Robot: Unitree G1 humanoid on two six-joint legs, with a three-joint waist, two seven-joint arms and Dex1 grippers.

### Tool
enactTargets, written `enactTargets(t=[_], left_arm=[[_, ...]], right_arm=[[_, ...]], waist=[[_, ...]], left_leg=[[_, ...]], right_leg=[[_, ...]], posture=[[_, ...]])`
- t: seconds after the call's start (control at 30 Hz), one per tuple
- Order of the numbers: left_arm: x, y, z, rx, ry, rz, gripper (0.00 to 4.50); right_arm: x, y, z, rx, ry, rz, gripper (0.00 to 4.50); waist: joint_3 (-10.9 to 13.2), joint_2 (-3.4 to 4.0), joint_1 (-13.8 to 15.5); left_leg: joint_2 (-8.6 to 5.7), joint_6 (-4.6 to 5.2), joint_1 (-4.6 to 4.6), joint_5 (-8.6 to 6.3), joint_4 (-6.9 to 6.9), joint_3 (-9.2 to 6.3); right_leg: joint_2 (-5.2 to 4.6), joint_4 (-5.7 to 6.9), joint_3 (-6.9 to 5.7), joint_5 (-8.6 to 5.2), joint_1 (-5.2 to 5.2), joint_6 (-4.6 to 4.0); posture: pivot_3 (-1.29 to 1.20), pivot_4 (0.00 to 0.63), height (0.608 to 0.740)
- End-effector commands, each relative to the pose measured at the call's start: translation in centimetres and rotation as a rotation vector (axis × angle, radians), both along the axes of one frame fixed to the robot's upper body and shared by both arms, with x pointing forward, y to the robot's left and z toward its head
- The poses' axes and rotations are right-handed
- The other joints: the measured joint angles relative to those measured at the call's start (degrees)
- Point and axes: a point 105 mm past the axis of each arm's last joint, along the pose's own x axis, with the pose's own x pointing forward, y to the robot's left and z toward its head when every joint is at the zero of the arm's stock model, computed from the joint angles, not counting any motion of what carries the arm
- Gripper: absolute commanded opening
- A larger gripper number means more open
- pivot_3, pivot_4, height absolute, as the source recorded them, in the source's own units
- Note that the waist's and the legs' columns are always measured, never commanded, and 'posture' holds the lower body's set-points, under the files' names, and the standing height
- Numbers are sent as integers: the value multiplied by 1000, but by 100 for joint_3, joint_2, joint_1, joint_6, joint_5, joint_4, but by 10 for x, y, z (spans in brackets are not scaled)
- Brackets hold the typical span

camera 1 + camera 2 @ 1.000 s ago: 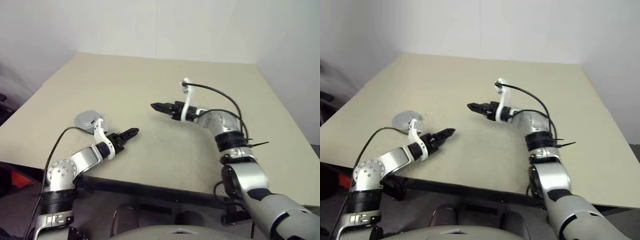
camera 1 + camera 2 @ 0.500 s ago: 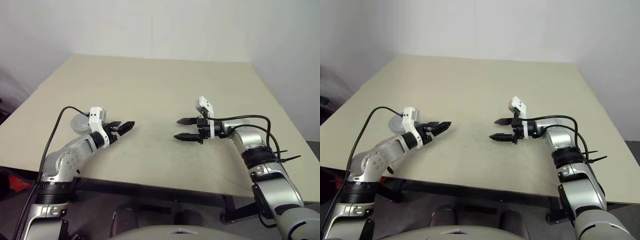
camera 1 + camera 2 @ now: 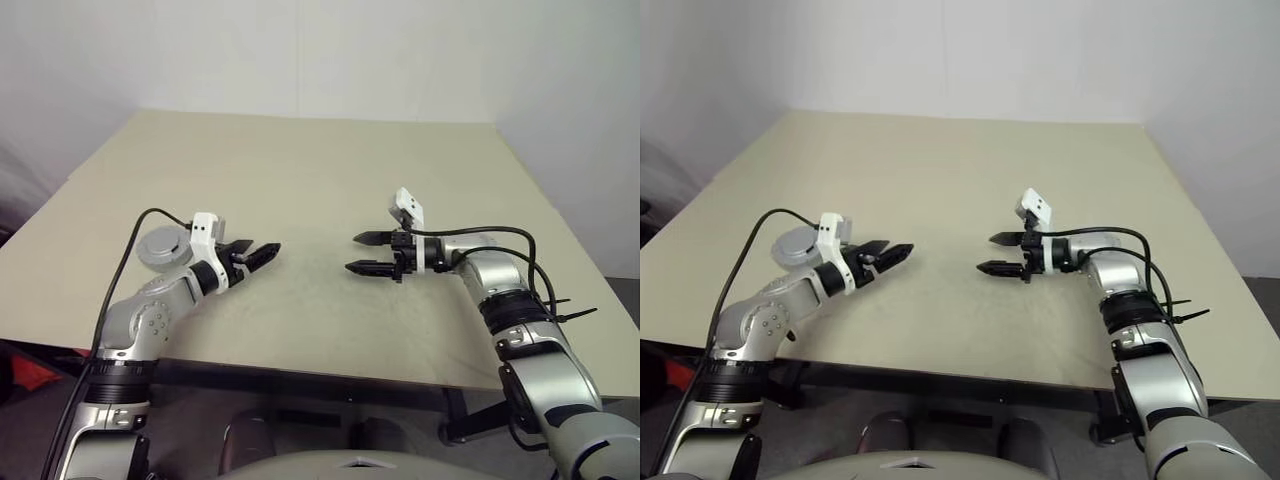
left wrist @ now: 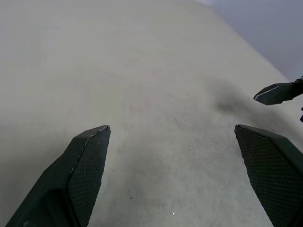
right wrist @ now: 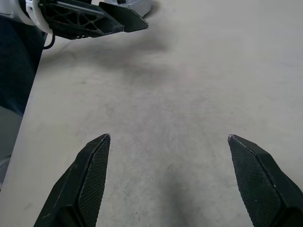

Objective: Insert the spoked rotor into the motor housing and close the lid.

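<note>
A round silver-grey piece, seemingly the motor housing (image 3: 158,248), lies on the beige table (image 3: 300,170) near its left front edge, just behind my left wrist. Only its flat grey top shows; I cannot tell whether a lid sits on it. The spoked rotor is out of view. My left gripper (image 3: 262,250) is open and empty, just above the table, pointing right. My right gripper (image 3: 351,252) is open and empty too, pointing left at it across a hand-wide gap, its fingers side by side. In the right wrist view the left gripper (image 5: 94,21) faces my own open right gripper (image 5: 168,137).
A black cable (image 3: 130,240) loops from my left wrist past the round piece. The table's front edge (image 3: 300,372) runs close under both forearms. White walls stand behind the far edge. Bare tabletop lies between and beyond the grippers.
My right gripper has come down and back toward the right and rolled, its fingers now side by side. My left gripper has rolled and edged forward. Both stayed open.
</note>
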Motion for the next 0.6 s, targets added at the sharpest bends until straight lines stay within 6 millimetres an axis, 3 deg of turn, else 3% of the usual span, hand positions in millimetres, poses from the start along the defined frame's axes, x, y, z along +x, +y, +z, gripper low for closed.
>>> enactTargets(t=[0.03, 0.6], left_arm=[[3, 0, 21, -5, -69, -11, 4470], [6, -2, 19, 15, -59, 10, 4470]], right_arm=[[9, 2, 20, 34, -64, -16, 4500], [11, 3, 29, 63, -81, -47, 4500]], waist=[[0, 0, 0], [0, 0, -3]], left_leg=[[0, 1, 0, 0, 0, 0], [0, 5, 0, -2, -1, 0]], right_leg=[[0, 0, 0, 0, 0, 0], [0, -2, 1, 0, 0, 0]], posture=[[0, 0, 740], [0, 0, 740]])
